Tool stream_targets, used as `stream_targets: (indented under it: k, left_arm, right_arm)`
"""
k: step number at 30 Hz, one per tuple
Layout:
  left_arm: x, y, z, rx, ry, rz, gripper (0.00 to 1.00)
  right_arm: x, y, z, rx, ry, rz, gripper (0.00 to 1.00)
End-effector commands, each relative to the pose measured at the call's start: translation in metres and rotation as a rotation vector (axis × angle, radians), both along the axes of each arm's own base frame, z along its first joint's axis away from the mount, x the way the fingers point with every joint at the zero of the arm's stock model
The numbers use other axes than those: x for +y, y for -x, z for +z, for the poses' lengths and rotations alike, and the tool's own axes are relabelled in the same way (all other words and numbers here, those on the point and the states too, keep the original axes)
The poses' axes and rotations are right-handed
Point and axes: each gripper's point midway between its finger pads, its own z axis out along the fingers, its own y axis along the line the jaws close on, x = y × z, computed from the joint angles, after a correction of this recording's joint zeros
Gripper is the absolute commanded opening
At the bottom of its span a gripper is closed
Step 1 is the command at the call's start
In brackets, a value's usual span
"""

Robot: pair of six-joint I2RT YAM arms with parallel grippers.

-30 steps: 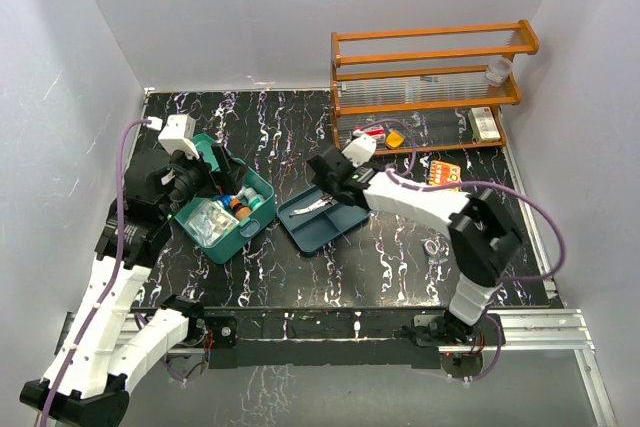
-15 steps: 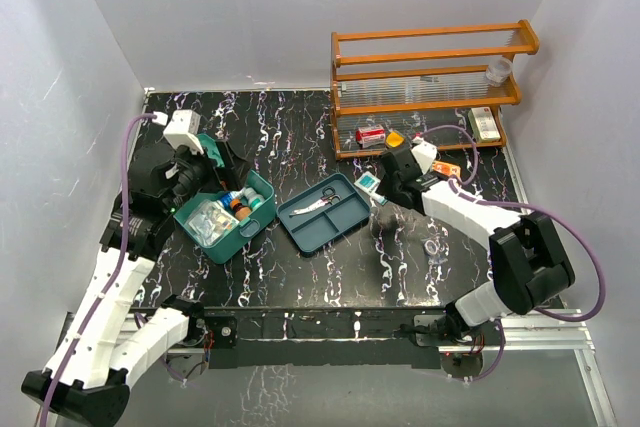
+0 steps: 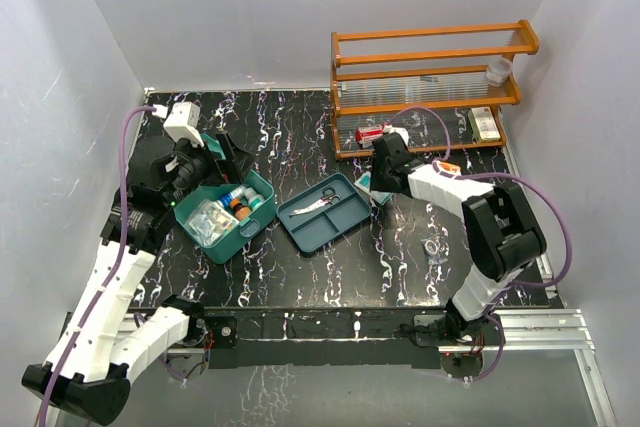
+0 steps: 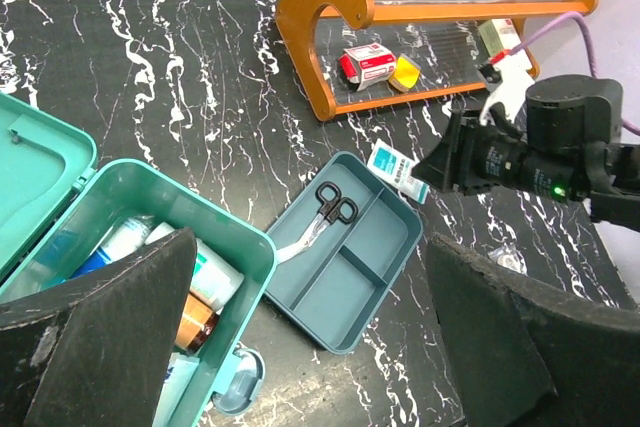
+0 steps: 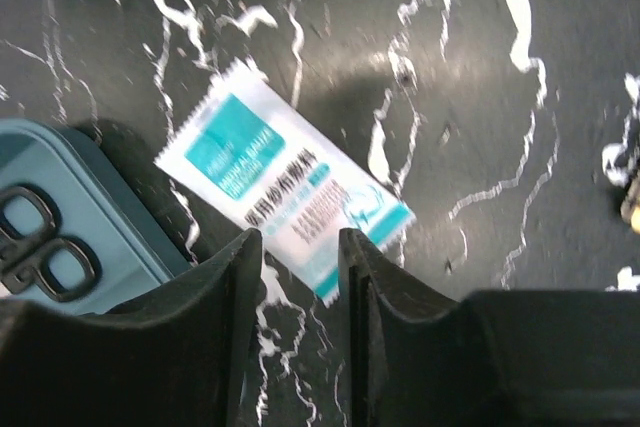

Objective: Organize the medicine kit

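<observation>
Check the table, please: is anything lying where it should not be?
Yes. A white and teal packet lies flat on the bare table, just off a corner of the blue tray, outside both the tray and the green kit. A small shiny item also lies loose on the table.

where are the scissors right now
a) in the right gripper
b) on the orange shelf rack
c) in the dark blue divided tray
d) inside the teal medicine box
c: the scissors lie flat inside the divided tray, in one of its compartments, with no gripper touching them.
</observation>
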Motion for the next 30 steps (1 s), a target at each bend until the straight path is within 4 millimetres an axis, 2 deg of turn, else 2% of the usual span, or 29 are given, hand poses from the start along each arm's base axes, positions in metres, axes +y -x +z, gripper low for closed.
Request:
stream_targets:
  k: [1, 3, 7, 13, 17, 20, 25, 28, 30]
  left_arm:
    - [-0.005, -0.003, 0.027, -0.064, 0.048, -0.011, 0.96]
    - [-0.005, -0.005, 0.028, -0.065, 0.05, -0.007, 0.96]
    - [-0.005, -0.007, 0.031, -0.072, 0.053, -0.002, 0.96]
    - [-0.004, -0.01, 0.029, -0.073, 0.046, 0.001, 0.97]
    - [-0.004, -0.012, 0.026, -0.072, 0.043, 0.002, 0.97]
    - [-0.004, -0.012, 0.024, -0.07, 0.036, 0.0, 0.97]
    - [-0.003, -0.011, 0.022, -0.069, 0.021, 0.002, 0.97]
    - [-0.002, -0.011, 0.021, -0.07, 0.019, 0.002, 0.97]
    - [-0.002, -0.01, 0.019, -0.07, 0.019, 0.003, 0.97]
  right_arm:
    - [0.016, -0.042, 0.024, -0.099, 0.007, 0.062, 0.36]
    - [0.012, -0.044, 0.01, -0.066, 0.033, 0.039, 0.37]
    - [0.009, -0.043, -0.004, -0.034, 0.048, 0.017, 0.39]
    - [-0.004, -0.03, -0.027, 0.053, 0.097, -0.056, 0.39]
    - [-0.008, -0.021, -0.04, 0.095, 0.12, -0.055, 0.33]
    - [-0.012, -0.018, -0.04, 0.098, 0.14, -0.05, 0.24]
    - [-0.02, -0.021, -0.025, 0.062, 0.178, -0.055, 0.05]
    - [-0.024, -0.022, -0.014, 0.042, 0.192, -0.068, 0.0]
    - [-0.026, -0.022, -0.003, 0.016, 0.19, -0.076, 0.0]
